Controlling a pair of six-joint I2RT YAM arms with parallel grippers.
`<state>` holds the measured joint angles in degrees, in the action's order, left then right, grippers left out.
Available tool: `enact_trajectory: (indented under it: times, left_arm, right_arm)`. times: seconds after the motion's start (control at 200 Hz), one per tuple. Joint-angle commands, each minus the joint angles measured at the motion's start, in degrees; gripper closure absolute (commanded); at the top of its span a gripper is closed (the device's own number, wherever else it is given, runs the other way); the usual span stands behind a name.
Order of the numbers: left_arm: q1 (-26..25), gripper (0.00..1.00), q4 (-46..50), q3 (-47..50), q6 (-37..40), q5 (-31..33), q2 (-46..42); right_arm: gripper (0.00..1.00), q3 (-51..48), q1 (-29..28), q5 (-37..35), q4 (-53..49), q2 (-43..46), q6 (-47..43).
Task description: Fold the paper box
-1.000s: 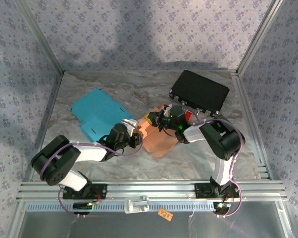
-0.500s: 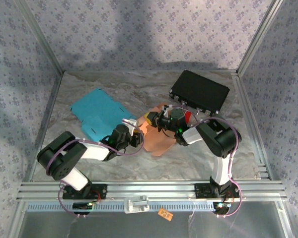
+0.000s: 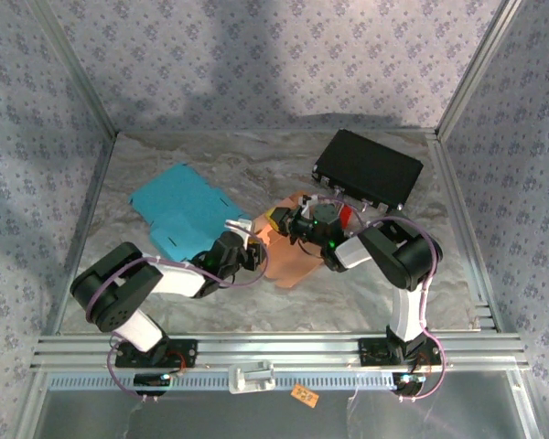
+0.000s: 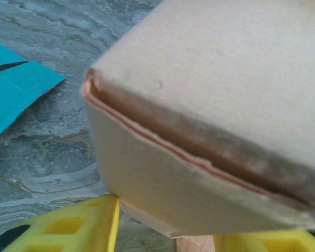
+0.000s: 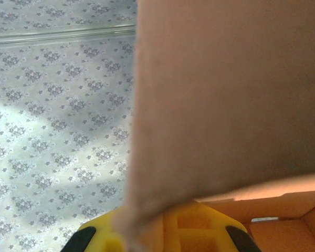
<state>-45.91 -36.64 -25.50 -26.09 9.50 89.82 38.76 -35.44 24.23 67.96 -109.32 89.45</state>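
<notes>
The peach-orange paper box (image 3: 291, 262) lies part-folded in the middle of the table, between both grippers. My left gripper (image 3: 253, 254) is at its left edge. In the left wrist view the box (image 4: 226, 79) looms close, one wall folded up, and the left gripper (image 4: 168, 231) is open, its yellow fingers (image 4: 68, 228) apart on either side of the box's lower corner. My right gripper (image 3: 288, 222) is at the box's far edge. In the right wrist view the right gripper (image 5: 160, 226) is shut on a flap of the box (image 5: 231, 94), which rises straight from its jaws.
A flat teal paper sheet (image 3: 178, 212) lies on the table to the left of the box, its corner also in the left wrist view (image 4: 16, 89). A black case (image 3: 368, 169) sits at the back right. Patterned walls enclose the marbled table (image 3: 210, 302).
My left gripper's jaws have spread wider and its arm has edged right toward the box. The right gripper has stayed shut on the flap.
</notes>
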Motion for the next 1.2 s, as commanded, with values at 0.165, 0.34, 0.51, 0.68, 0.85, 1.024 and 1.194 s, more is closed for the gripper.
enact_trajectory:
  times: [0.165, 0.34, 0.51, 0.68, 0.85, 1.024, 1.194]
  left_arm:
    - [-2.68, 0.55, -2.21, -4.02, -0.85, 11.07, 0.93]
    - [-3.79, 0.56, -6.23, -4.46, -0.31, 13.81, 2.51]
    - [-4.16, 0.55, -8.06, -4.2, 1.16, 17.76, 2.29]
    - [-4.12, 0.58, -9.69, -4.73, 2.33, 18.33, 3.48]
    - [-4.15, 0.62, -11.87, -4.87, 1.51, 19.59, 5.75]
    - [-5.21, 0.65, -10.82, -5.87, 1.15, 20.1, 6.15]
    - [-7.64, 0.66, -7.4, -6.24, -0.73, 22.75, 5.99]
  right_arm:
    - [1.0, -0.8, -2.36, -0.1, 0.34, -2.76, 3.48]
    - [1.0, -1.23, -2.94, -1.17, 0.91, -2.76, 4.89]
    - [1.0, -1.67, -2.97, -2.6, -0.11, -1.66, 5.78]
    - [1.0, -1.56, -3.05, -3.39, -1.39, -0.9, 6.13]
    - [1.0, -1.75, -3.29, -4.56, -0.58, -1.07, 6.59]
    - [1.0, -2.38, -3.19, -7.53, -0.48, 0.5, 6.89]
    - [1.0, -1.98, -2.64, -8.86, -2.73, 2.75, 6.18]
